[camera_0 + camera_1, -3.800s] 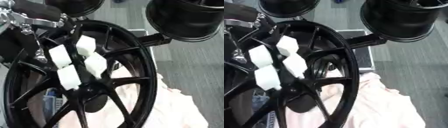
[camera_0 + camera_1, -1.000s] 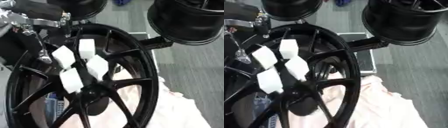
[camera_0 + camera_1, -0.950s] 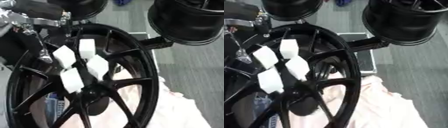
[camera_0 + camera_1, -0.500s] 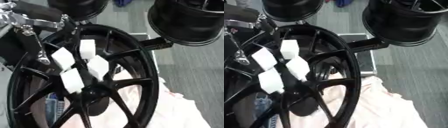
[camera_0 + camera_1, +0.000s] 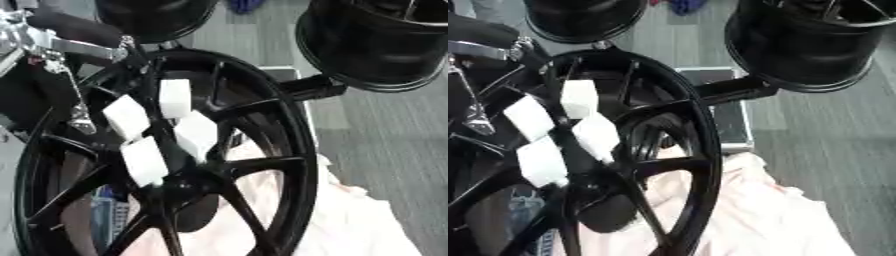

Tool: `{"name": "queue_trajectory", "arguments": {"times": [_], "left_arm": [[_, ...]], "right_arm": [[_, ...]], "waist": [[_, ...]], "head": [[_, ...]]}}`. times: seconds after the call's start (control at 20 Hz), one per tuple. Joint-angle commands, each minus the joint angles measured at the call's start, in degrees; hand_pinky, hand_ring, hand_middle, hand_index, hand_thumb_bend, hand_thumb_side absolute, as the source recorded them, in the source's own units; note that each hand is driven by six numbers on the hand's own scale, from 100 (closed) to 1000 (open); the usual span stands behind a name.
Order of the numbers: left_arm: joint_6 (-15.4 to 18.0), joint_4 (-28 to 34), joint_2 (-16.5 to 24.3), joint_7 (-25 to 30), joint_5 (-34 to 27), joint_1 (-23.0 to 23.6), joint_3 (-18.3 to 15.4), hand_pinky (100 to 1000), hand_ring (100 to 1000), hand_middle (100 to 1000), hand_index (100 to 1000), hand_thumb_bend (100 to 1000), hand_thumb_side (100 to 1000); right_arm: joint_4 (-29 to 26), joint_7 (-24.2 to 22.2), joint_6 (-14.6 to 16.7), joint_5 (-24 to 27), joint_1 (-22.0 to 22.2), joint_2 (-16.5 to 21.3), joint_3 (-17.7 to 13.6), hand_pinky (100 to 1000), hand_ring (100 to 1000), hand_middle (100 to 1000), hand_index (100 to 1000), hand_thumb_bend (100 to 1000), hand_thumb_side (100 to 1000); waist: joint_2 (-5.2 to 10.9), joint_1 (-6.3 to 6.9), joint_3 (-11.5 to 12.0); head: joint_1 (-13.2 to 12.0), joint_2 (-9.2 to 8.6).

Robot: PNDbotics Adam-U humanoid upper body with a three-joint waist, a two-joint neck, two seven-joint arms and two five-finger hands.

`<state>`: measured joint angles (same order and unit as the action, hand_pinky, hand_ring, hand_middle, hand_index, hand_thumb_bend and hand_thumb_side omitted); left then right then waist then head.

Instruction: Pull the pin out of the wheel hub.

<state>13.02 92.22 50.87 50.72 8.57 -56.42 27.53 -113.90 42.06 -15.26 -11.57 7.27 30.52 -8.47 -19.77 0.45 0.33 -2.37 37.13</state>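
Observation:
A black spoked wheel (image 5: 289, 150) stands tilted across the left half of both views, with its hub (image 5: 188, 182) low in the middle. My left hand (image 5: 162, 127) comes in from the upper left on a silver and black arm (image 5: 61, 40). It is open, its fingers spread over the wheel's upper left edge. The lowest white blocks on the wheel lie just above the hub. I cannot make out the pin; the dark hub hides that spot. My right hand shows in neither view.
A pale pink cloth (image 5: 350, 220) lies under and behind the wheel at the lower right. Two more black wheels (image 5: 376, 45) (image 5: 153, 17) stand at the top. A black bracket (image 5: 311, 87) reaches the rim, above a flat dark case (image 5: 728, 125). Grey floor fills the right.
The left hand has stayed over the wheel's upper left edge with almost no movement; only the whole picture has shifted slightly.

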Motion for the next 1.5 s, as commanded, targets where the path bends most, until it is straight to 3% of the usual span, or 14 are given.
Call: {"name": "queue_trajectory", "arguments": {"times": [0.05, 0.2, 0.4, 0.65, 1.0, 1.5], "left_arm": [[0.9, -0.1, 1.2, 1.2, -1.2, -0.6, -0.2, 615, 428, 580, 685, 680, 100], [0.7, -0.4, 1.0, 1.2, -2.2, -0.5, 0.2, 632, 473, 575, 678, 678, 100], [0.5, -0.7, 0.8, 1.2, -2.7, -0.6, 0.2, 567, 361, 482, 580, 674, 100], [0.5, -0.8, 0.7, 0.4, -1.4, -0.6, -0.2, 512, 286, 422, 518, 671, 100], [1.1, -0.4, 0.8, -5.0, 0.8, -0.5, -0.7, 438, 162, 301, 436, 669, 100], [-0.4, 0.2, 1.1, -12.5, 2.3, -1.1, -3.0, 407, 100, 229, 389, 694, 100]], "right_arm": [[-0.7, 0.3, 0.1, 0.1, -0.2, 0.7, -0.8, 661, 695, 652, 678, 100, 470], [-0.7, 0.3, 0.1, 0.1, -0.2, 0.6, -0.8, 661, 694, 652, 678, 100, 470], [-0.7, 0.3, 0.1, 0.1, -0.2, 0.6, -0.8, 661, 694, 653, 678, 100, 470], [-0.7, 0.4, 0.2, 0.2, -0.3, 0.4, -0.9, 660, 694, 652, 677, 100, 470], [-0.7, 0.5, 0.3, 0.2, -0.2, 0.5, -1.0, 660, 694, 653, 677, 100, 470], [-0.7, 0.6, 0.4, 0.2, -0.1, 0.4, -1.2, 660, 694, 654, 677, 100, 470]], "waist": [[1.29, 0.0, -0.2], [1.29, 0.0, -0.2], [1.32, -0.02, -0.3], [1.35, -0.05, -0.3], [1.53, -0.08, -0.3], [1.73, -0.05, -0.2]], "head": [[-0.3, -0.94], [-0.3, -1.0], [-0.4, -1.08], [-0.5, -1.09], [-0.6, -0.97], [-0.8, -0.94]]}}
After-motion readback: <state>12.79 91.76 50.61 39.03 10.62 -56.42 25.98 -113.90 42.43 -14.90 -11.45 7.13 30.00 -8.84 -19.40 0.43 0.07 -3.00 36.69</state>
